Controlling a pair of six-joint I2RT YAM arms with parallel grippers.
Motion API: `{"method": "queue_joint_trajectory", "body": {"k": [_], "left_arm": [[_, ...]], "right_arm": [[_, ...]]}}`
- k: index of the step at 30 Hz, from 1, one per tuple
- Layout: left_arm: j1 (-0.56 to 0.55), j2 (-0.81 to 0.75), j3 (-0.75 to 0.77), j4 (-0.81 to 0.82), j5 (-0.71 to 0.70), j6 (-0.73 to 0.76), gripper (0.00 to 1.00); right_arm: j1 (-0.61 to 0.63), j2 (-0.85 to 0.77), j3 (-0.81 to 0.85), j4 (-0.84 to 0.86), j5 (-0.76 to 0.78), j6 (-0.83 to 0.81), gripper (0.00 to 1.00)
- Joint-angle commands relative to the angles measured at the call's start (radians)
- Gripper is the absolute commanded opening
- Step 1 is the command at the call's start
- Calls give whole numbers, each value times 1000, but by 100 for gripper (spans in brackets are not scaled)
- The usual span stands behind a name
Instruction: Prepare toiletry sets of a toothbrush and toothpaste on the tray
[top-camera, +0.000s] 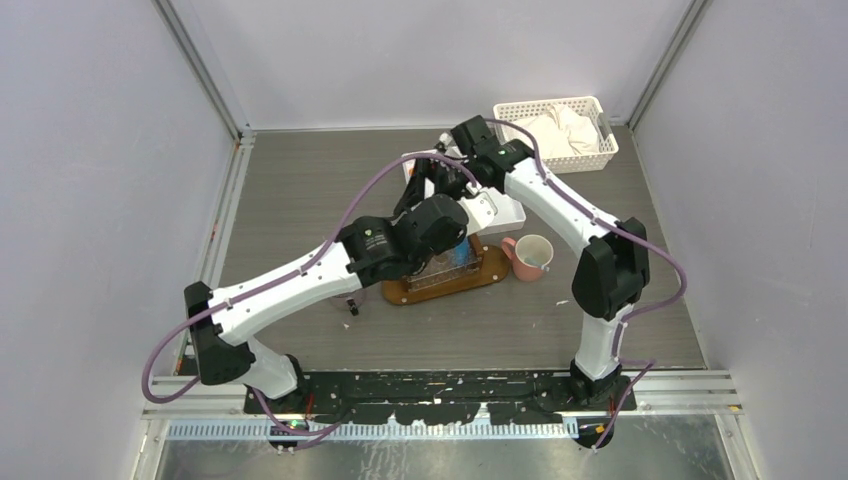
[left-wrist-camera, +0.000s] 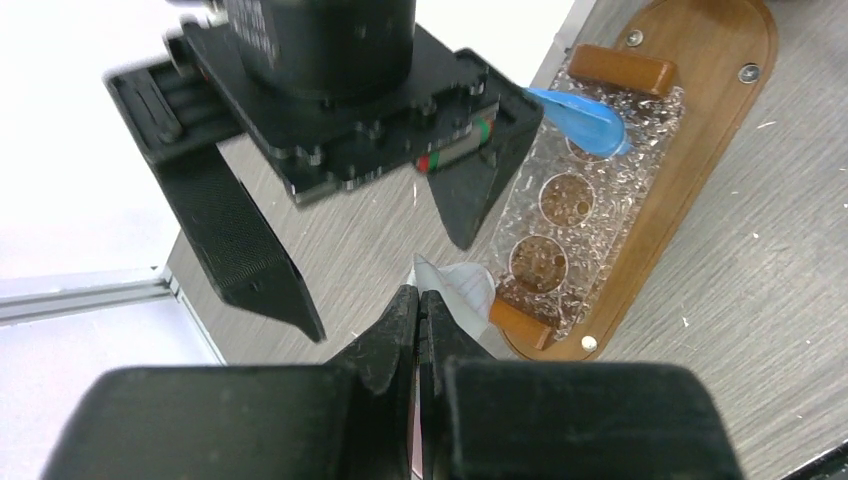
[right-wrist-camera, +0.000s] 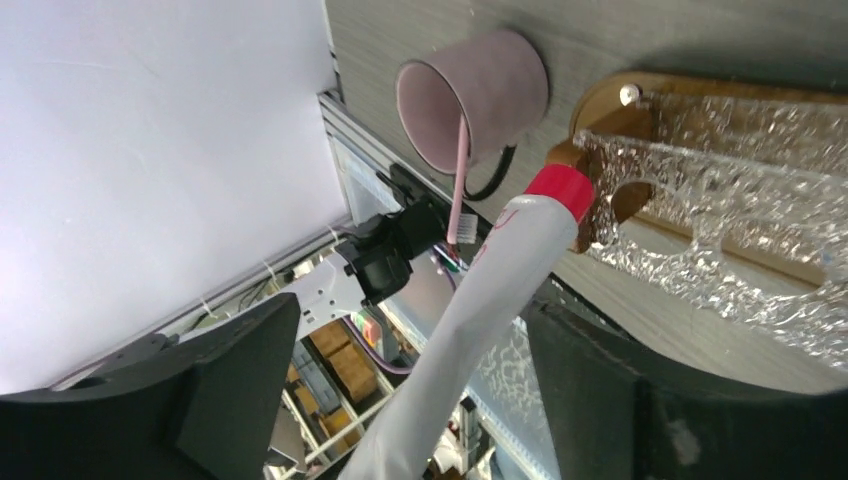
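The left end effector (left-wrist-camera: 420, 300) is pressed together on the flat crimped tail of a soft white-grey toothpaste tube (right-wrist-camera: 490, 280) with a red cap (right-wrist-camera: 560, 188). The right end effector (right-wrist-camera: 420, 340) is spread either side of its body, apart from it. The cap is held at one end of the brown wooden oval tray (left-wrist-camera: 700, 150), by the clear dimpled rack (left-wrist-camera: 600, 190) fixed on it. A blue tube (left-wrist-camera: 580, 120) sits towards the tray's other end. The toothpaste tube is judged light and squashy: the stiffer crimp is the preferred hold, since the body would dent or slip.

Wooden tray (top-camera: 496, 266) half hidden under left arm (top-camera: 300, 282), red-capped tube (right-wrist-camera: 480, 290) cut off at bottom edge
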Motion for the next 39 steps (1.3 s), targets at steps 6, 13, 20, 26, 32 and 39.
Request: {"method": "queue_joint_trajectory", "body": {"k": [6,13,20,26,32,39], "left_arm": [[28,-27,112,56,-2,21,1],[38,-34,161,36,103,-42,1],[85,-20,80,144,208,-112,1],[138,-31,-15,266,290,-178,1],[179,-27,-69,326,341,-204,1],[186,-32,-77,342,386,-244,1]], "right_arm": [[-133,-171,-9,281,-27,120,100],[-219,-338,37,79,315,-66,100],[-224,-486,-48,7,515,-188,100],[-230,-525,-95,-11,509,-210,100],[-232,-537,-121,-8,494,-217,100],[-235,-531,-147,4,480,-221,100]]}}
